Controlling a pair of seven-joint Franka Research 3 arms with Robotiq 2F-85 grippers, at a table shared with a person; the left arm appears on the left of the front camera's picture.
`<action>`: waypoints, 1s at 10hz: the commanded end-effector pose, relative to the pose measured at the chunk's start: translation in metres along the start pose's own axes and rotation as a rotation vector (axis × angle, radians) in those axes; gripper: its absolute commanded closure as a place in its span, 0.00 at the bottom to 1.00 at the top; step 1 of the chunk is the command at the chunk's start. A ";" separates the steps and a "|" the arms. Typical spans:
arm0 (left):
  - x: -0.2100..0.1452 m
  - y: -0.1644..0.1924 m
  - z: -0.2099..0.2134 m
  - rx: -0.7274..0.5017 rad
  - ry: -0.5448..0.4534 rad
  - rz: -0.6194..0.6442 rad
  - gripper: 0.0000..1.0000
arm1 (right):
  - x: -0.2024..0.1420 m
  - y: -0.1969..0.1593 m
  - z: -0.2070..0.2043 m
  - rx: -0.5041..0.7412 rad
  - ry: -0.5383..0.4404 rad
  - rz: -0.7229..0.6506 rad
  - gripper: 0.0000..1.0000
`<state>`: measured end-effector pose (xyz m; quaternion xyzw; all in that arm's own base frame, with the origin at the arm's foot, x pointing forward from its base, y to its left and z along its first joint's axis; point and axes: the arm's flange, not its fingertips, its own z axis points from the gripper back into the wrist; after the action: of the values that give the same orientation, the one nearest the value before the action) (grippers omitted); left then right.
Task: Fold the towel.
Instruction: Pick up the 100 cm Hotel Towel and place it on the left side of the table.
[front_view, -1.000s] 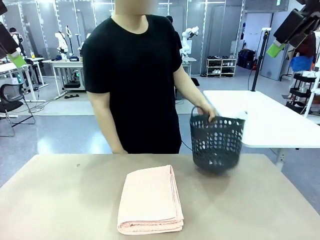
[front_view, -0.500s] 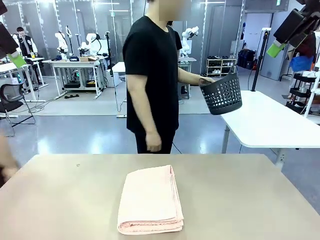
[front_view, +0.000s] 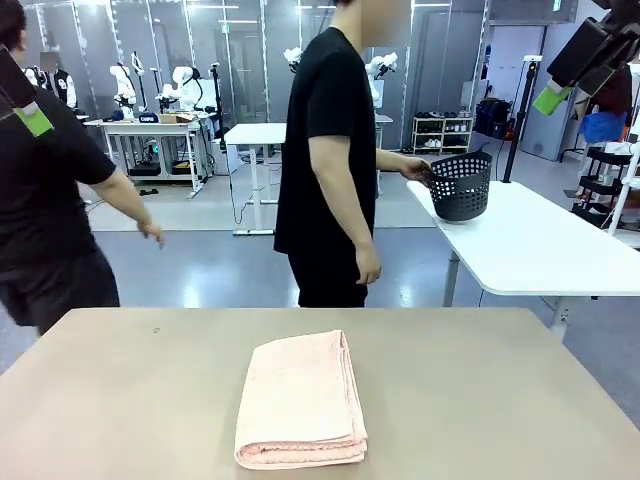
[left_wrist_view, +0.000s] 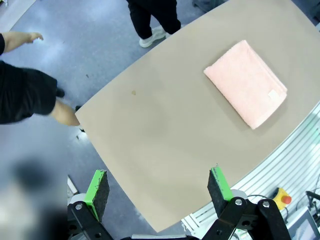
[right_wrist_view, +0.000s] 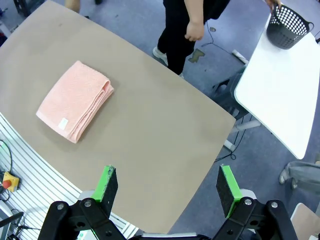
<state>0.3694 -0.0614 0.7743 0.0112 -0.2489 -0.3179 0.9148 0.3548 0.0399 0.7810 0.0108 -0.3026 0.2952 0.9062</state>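
The towel (front_view: 301, 402) lies folded on the table (front_view: 500, 400), near the robot-side edge and a little left of centre in the front view. It is a tidy rectangle, long axis running 12 to 6, with stacked layers showing at the near end and along the 3 o'clock side. In the right wrist view the towel (right_wrist_view: 74, 100) shows its small white tag (right_wrist_view: 63, 123) on top, near one short end.

Left gripper (left_wrist_view: 159, 187): fingers spread wide, nothing between the pads, high above the table. Right gripper (right_wrist_view: 168, 184): likewise spread and empty, high up.

Handling, as you should judge it: soft terry, light, limp. It will sag and drape if you lift it by one point, and the layers can slide apart. The pile should give the pads good grip. If another fold is wanted, pinch all the layers at a corner of a short end, one gripper per corner, and carry that edge over low. Pinching only the top layer would peel the stack open.

The fold looks done or nearly so.

A person (front_view: 330, 160) beyond the table, at 12, holds a dark basket (front_view: 460, 185) on a white side table (front_view: 540, 245).
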 end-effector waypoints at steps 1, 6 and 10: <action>0.000 0.000 0.001 0.002 0.000 -0.001 0.00 | -0.001 0.000 0.000 0.000 0.000 0.002 0.00; -0.006 0.013 -0.045 -0.094 -0.008 0.022 0.00 | -0.001 0.000 0.000 0.000 0.000 0.002 0.00; -0.030 0.014 -0.166 -0.294 -0.023 0.044 0.00 | -0.001 0.000 0.000 0.000 0.000 0.002 0.00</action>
<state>0.4276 -0.0546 0.6373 -0.1095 -0.2014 -0.3251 0.9175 0.3547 0.0399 0.7812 0.0108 -0.3029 0.2952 0.9061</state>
